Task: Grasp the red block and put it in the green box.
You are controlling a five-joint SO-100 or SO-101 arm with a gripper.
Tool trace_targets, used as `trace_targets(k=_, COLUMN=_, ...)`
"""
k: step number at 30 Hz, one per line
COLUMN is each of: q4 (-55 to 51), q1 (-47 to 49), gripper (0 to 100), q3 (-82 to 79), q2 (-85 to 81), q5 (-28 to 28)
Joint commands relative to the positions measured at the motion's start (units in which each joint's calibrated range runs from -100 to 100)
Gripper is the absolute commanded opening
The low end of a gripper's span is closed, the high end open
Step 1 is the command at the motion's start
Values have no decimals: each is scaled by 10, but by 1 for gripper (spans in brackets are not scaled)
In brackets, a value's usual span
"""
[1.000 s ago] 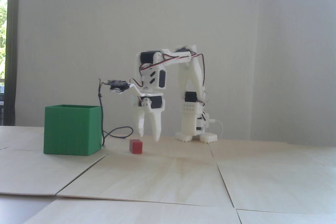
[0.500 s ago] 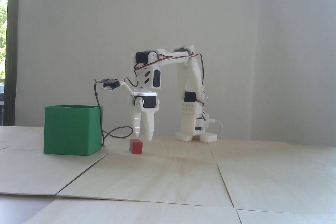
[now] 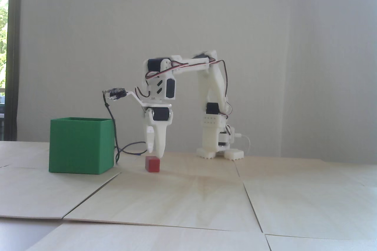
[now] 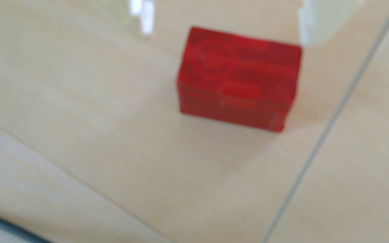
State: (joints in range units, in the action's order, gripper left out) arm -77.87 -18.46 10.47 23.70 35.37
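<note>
Red matte cube sits on pale wood tabletop – white claw poised above, fingers slightly parted, gripping nothing. Big green ribbed-plastic box stands close – presumably short carry.

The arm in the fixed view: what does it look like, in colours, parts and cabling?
A white plastic arm with black servo blocks at its joints, red and dark wires looped along the upper links, and a toothed white base. The white two-finger gripper has long tapered jaws. A small dark camera board sticks out on a bracket, trailing a dark cable.
</note>
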Motion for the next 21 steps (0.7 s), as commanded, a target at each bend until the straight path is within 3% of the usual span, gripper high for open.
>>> trace_targets(k=1, q4=-10, q1=-9, gripper=22, q3=4, q2=-65, q5=-6)
trace_targets(k=6, q4=-10, q1=-10, gripper=22, q3=-5, q2=-63, q5=-3)
trace_targets(k=12, q4=-9, q1=-11, gripper=32, q3=-19, q2=-30, q5=-3)
trace_targets(k=21, q4=-8, q1=-16, gripper=28, q3=-15, q2=-19, q5=-3)
